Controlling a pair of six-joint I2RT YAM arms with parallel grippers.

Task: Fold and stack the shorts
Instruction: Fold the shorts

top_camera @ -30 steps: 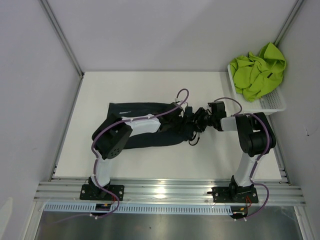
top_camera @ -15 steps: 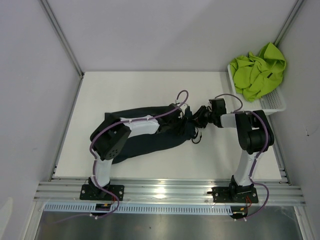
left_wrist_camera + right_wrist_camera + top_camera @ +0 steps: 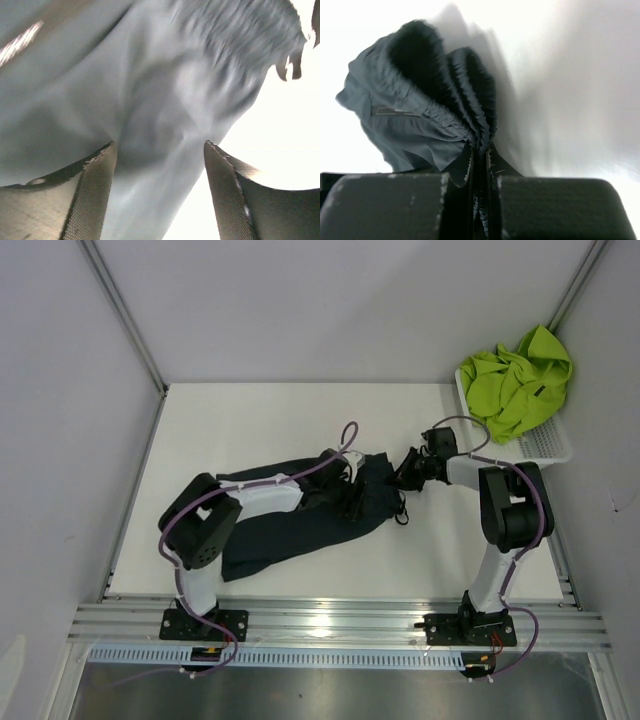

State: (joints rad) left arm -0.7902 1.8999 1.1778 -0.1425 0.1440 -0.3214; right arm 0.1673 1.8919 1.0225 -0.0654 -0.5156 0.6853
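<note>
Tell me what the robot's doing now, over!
Right jaws shut on dark shorts. Left jaws open above them. Green shorts in basket. Nothing blocking.

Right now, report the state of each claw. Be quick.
The left claw: open, poised over the dark shorts.
The right claw: shut on the dark shorts, pinching the gathered waistband.

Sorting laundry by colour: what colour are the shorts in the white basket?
Those shorts are bright lime green; the top external view shows them best.
</note>
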